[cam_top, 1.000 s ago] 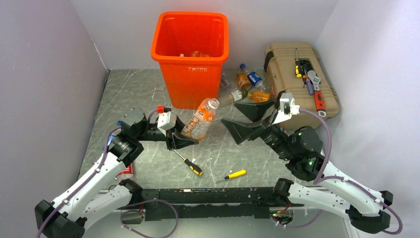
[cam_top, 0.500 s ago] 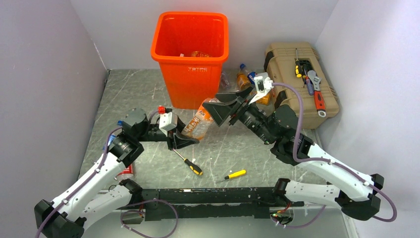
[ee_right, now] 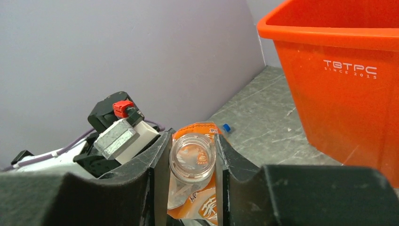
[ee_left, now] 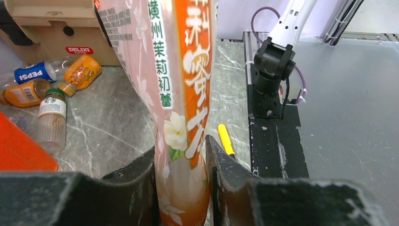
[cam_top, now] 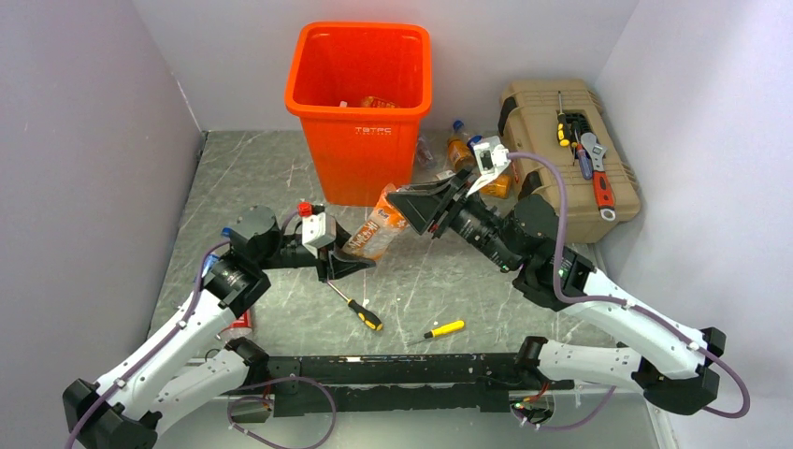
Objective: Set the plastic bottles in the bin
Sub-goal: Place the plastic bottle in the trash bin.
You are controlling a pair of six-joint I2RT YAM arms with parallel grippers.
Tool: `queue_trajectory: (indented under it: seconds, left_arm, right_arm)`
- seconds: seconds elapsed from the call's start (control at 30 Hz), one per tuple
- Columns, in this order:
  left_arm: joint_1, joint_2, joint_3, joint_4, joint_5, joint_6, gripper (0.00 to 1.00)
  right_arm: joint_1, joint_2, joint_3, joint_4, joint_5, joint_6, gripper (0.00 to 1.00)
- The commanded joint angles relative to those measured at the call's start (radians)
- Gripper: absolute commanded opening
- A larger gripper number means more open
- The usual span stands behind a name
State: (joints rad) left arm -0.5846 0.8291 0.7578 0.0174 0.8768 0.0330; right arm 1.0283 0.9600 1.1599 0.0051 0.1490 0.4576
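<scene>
An uncapped plastic bottle with an orange label (cam_top: 379, 232) hangs tilted above the table, just in front of the orange bin (cam_top: 360, 159). My left gripper (cam_top: 351, 257) is shut on its base end (ee_left: 181, 70), fingers pressed to both sides. My right gripper (cam_top: 411, 208) is shut on its clear open neck (ee_right: 193, 157), one finger against each side. More plastic bottles (cam_top: 458, 150) lie between the bin and the toolbox; the left wrist view shows a Pepsi one (ee_left: 28, 73), an orange one (ee_left: 80, 73) and a green-capped one (ee_left: 51, 117). One bottle (cam_top: 379, 101) lies inside the bin.
A tan toolbox (cam_top: 561, 159) with tools on its lid stands at the right. Two yellow-handled screwdrivers (cam_top: 360, 311) (cam_top: 442, 329) lie on the table near the arm bases. A crushed bottle (cam_top: 238, 327) lies under the left arm. Grey walls close in both sides.
My right gripper swung left from the toolbox side to the bottle's top and closed on its neck. The left gripper kept its hold and barely moved.
</scene>
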Motion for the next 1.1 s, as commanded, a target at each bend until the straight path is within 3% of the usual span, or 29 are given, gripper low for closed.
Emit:
queue_trajectory:
  seconds: [0.0,0.23,0.47,0.5,0.53,0.8,1.07]
  left_arm:
    - [-0.006,-0.012,0.033,0.004,-0.022,0.01,0.0]
    - [-0.007,-0.008,0.037,-0.013,-0.042,0.014,0.01]
    - [-0.008,-0.038,0.037,-0.034,-0.102,0.018,0.73]
    - [-0.008,-0.046,0.036,-0.032,-0.113,0.014,0.96]
    - [-0.008,-0.054,0.035,-0.033,-0.126,0.013,0.99]
    - [-0.008,-0.108,0.028,-0.031,-0.274,0.014,1.0]
    - [-0.006,-0.125,0.024,-0.045,-0.538,0.002,1.0]
  right_arm:
    - [-0.003,-0.01,0.078,-0.087,0.057,-0.147,0.0]
    - [0.001,0.024,0.13,-0.164,0.172,-0.297,0.0]
    - [0.0,0.035,0.198,-0.152,0.099,-0.28,0.0]
    - [0.0,0.035,0.218,-0.157,0.105,-0.278,0.0]
    - [-0.002,0.038,0.238,-0.16,0.109,-0.278,0.0]
    - [-0.008,0.073,0.444,-0.1,0.115,-0.319,0.0]
    - [-0.044,0.28,0.647,0.173,0.257,-0.504,0.0]
